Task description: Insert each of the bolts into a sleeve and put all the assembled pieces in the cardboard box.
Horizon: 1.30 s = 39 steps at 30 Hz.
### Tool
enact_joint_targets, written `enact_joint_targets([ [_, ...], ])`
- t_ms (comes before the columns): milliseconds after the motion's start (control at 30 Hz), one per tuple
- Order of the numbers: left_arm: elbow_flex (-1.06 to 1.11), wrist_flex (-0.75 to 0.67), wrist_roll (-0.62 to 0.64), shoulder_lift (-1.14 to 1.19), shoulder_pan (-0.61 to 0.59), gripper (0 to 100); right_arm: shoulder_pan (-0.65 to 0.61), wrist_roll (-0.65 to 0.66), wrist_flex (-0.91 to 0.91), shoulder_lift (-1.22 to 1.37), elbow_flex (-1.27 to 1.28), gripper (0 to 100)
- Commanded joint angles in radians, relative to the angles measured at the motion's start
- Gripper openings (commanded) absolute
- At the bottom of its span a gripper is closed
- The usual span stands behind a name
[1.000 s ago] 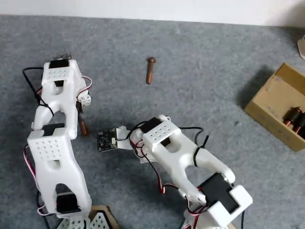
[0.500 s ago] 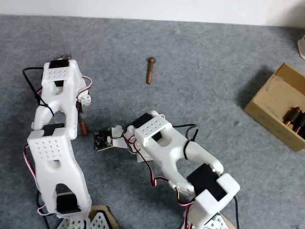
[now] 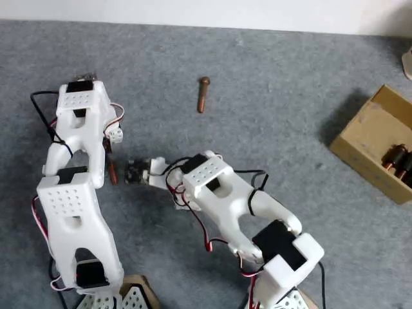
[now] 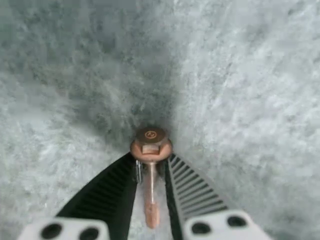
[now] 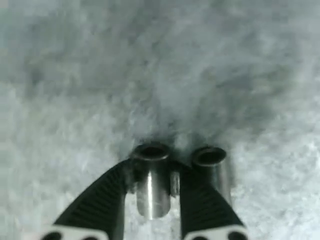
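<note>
Since the coming move is a mating of bolt and sleeve, the relation that governs it is the alignment of their two long axes. The left gripper (image 4: 151, 161) has its fingers pinched on a bolt (image 4: 151, 145). The shank lies level across the fingers, and the head faces outward at the fingertips. The right gripper (image 5: 154, 171) has its fingers pressed around a sleeve (image 5: 151, 192), whose bore also lies level across the fingers, with the open mouth facing outward. A second sleeve (image 5: 209, 159) sits just beside the first, outside the fingers; whether it rests on the desk (image 3: 277, 77) cannot be told.

From above, the two grippers are just beside each other, and both point nearly straight down. The sleeve therefore lies to the right of the held bolt, and the two axes appear crossed rather than in line. Judgement: the sleeve bore needs to be brought in line with the shank before any push.

A loose bolt (image 3: 203, 94) lies well apart, farther out on the desk. The cardboard box (image 3: 367, 138) at the far right holds finished pieces (image 3: 396, 158).
</note>
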Motion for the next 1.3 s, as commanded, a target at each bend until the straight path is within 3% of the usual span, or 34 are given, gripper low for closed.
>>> enact_joint_targets([
  [0, 0.102, -0.046, 0.000, -0.166, 0.016, 1, -0.015, -0.133, -0.209, -0.088, 0.058, 0.5],
  [233, 0.579, -0.382, -0.006, -0.564, 0.054, 0, 0.010, -0.258, -0.556, -0.357, 0.360, 0.5],
  [367, 0.725, -0.471, -0.058, -0.719, 0.088, 0, 0.031, -0.255, -0.596, -0.421, 0.444, 0.4],
  [633, 0.748, -0.482, -0.068, -0.739, 0.093, 0, 0.082, -0.221, -0.596, -0.478, 0.452, 0.4],
  [933, 0.751, -0.496, -0.060, -0.746, 0.093, 0, 0.085, -0.462, -0.604, -0.489, 0.460, 0.4],
  [1200, 0.759, -0.493, -0.032, -0.768, 0.101, 0, 0.119, -0.483, -0.615, -0.489, 0.466, 0.4],
  [1267, 0.800, -0.508, -0.031, -0.812, 0.114, 0, 0.157, -0.483, -0.705, -0.490, 0.518, 0.4],
])
